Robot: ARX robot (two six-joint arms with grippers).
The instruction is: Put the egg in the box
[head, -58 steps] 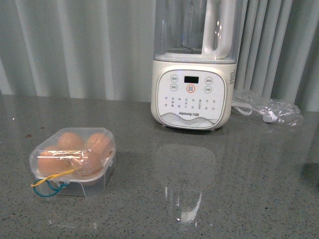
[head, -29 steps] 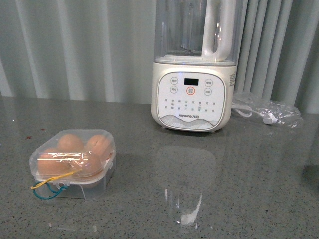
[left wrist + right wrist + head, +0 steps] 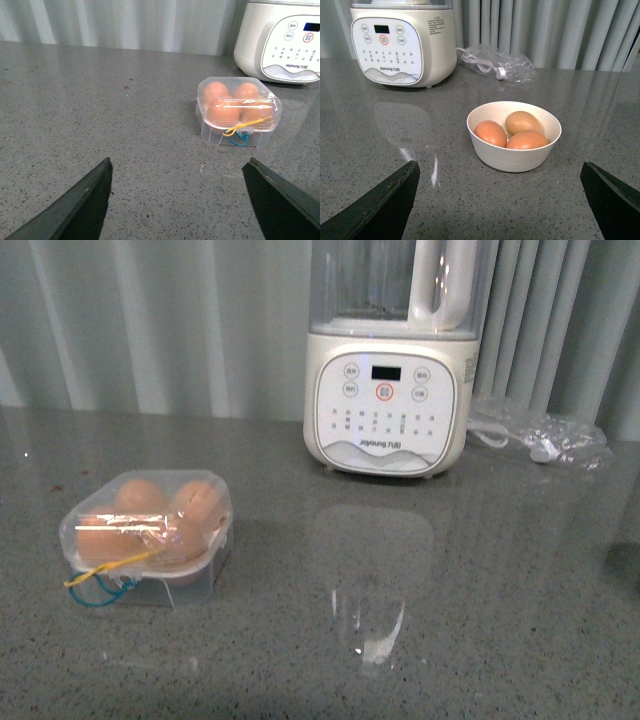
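The box (image 3: 150,540) is a clear plastic case standing at the left of the grey table, lid down, with a yellow and a blue band hanging at its front. Several orange-brown eggs show through its lid (image 3: 239,102). Three more eggs (image 3: 491,133) lie in a white bowl (image 3: 514,159) in the right wrist view. My left gripper (image 3: 178,162) is open and empty, a short way back from the box. My right gripper (image 3: 500,165) is open and empty, just short of the bowl. Neither gripper shows in the front view.
A white blender (image 3: 388,390) stands at the back of the table, right of the box. A crumpled clear bag with a white cable (image 3: 540,445) lies to its right, behind the bowl (image 3: 497,65). Pale curtains hang behind.
The front view has shifted a little, so the blender and box sit slightly higher in the picture. Nothing on the table has moved.
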